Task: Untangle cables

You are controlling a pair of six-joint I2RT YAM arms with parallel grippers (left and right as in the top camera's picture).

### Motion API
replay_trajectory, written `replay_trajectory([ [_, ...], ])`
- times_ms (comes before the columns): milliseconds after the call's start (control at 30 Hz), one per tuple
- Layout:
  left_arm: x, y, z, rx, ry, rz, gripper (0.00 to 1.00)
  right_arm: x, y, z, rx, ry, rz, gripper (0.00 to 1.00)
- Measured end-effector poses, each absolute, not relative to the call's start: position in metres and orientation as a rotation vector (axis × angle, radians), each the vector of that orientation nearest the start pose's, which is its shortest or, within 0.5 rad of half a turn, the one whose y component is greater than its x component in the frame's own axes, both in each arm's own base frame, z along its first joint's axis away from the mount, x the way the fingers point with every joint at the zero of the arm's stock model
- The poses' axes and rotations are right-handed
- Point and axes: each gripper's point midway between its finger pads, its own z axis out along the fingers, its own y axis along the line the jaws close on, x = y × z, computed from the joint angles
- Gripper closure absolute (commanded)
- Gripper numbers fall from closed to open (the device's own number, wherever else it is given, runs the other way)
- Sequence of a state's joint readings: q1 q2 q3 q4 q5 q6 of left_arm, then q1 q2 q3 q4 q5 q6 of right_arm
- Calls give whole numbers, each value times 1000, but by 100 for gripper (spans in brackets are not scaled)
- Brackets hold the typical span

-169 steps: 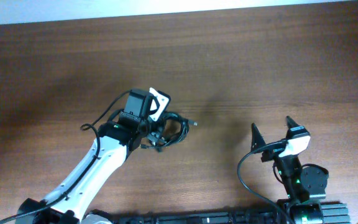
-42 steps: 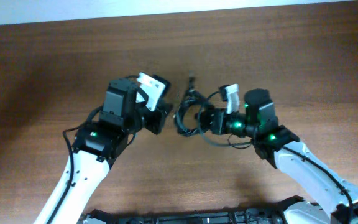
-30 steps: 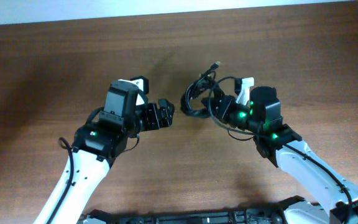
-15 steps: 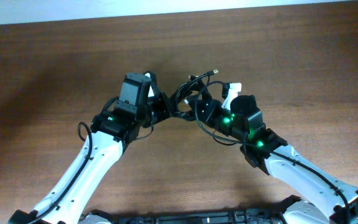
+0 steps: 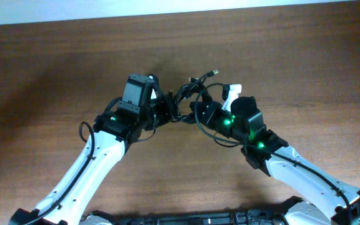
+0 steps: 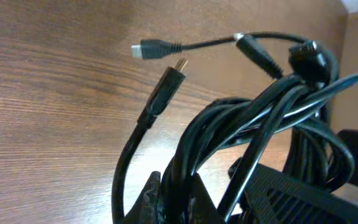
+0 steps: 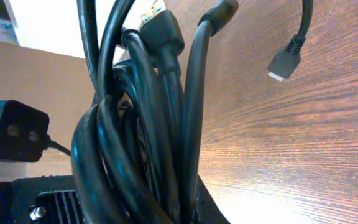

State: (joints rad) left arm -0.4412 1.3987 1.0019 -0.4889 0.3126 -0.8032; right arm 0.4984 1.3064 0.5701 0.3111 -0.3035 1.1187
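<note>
Cables [image 5: 190, 95], glossy black, bunch in tangled round loops.

I'm seeing the cables [image 6: 253, 118] showing a smooth black plastic jacket, catching glossy highlights. The silvery plug [image 6: 143, 48] is looking like bare metal, and the gold-tipped plug [image 6: 178, 66] is gleaming. The table [image 5: 42, 75] is showing brown wood grain with a soft sheen. The arm shells [image 5: 99, 162] are reading as smooth white plastic.
</note>
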Motion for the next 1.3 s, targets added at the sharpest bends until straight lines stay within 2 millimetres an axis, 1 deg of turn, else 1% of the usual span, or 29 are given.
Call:
replay_trajectory([
  [67,310,-204,147,-266,2639,-836,100,317,231,149,398,2194,1248,96],
  [100,303,-200,143,-236,2680,-808,100,315,233,149,316,2197,1223,96],
  [133,296,-196,141,-225,2716,-799,100,313,234,149,276,2199,1218,96],
  [233,280,-189,144,-160,2779,-790,88,311,239,153,167,2182,1209,96],
  [267,274,-187,145,-118,2802,-784,81,311,239,153,152,2179,1206,96],
  [300,270,-186,145,-96,2814,-780,69,310,239,152,140,2180,1201,96],
  [333,261,-176,141,-71,2859,-720,59,319,229,151,175,2162,1147,96],
  [367,250,-162,130,-93,2918,-650,51,341,203,153,275,2108,1058,96],
  [400,248,-149,118,-91,2940,-573,47,353,181,151,353,2083,984,96],
  [433,250,-145,117,-62,2933,-534,47,354,178,148,368,2091,965,96],
  [500,257,-136,117,-15,2910,-461,47,347,178,136,370,2151,951,96],
  [533,262,-135,121,32,2886,-440,45,342,182,134,320,2174,958,96],
  [600,280,-139,140,179,2775,-430,44,334,193,136,203,2189,1005,96],
  [633,287,-145,154,314,2687,-449,44,321,209,139,46,2202,1085,96],
  [700,286,-159,170,542,2577,-521,44,289,235,150,-259,2179,1266,96],
  [733,279,-170,175,708,2509,-586,43,277,241,154,-351,2160,1331,96],
  [800,270,-184,182,883,2415,-677,41,261,249,161,-473,2127,1423,96],
  [867,265,-191,186,973,2355,-723,43,248,254,167,-558,2096,1503,96],
  [933,262,-195,188,1017,2320,-753,59,240,255,170,-601,2079,1545,96],
  [967,260,-197,189,1031,2309,-764,71,239,256,171,-610,2076,1557,96],
  [1033,259,-198,190,1039,2303,-781,84,238,256,171,-612,2075,1561,96],
  [1067,257,-200,191,1055,2289,-797,98,238,256,171,-614,2074,1562,96],
  [1100,255,-202,192,1059,2285,-808,100,238,256,171,-614,2074,1562,95],
  [1133,255,-202,192,1055,2287,-814,100,238,256,171,-614,2074,1560,88],
  [1167,255,-203,192,1055,2286,-820,100,239,255,171,-612,2073,1558,78],
  [1200,255,-203,193,1055,2286,-823,100,239,255,171,-615,2070,1552,53],
  [1233,256,-203,193,1046,2287,-819,100,240,255,171,-608,2072,1548,37],
  [1267,261,-201,192,999,2310,-796,100,243,255,169,-601,2073,1523,24],
  [1300,270,-195,190,900,2360,-749,100,246,254,168,-584,2079,1505,16],
])
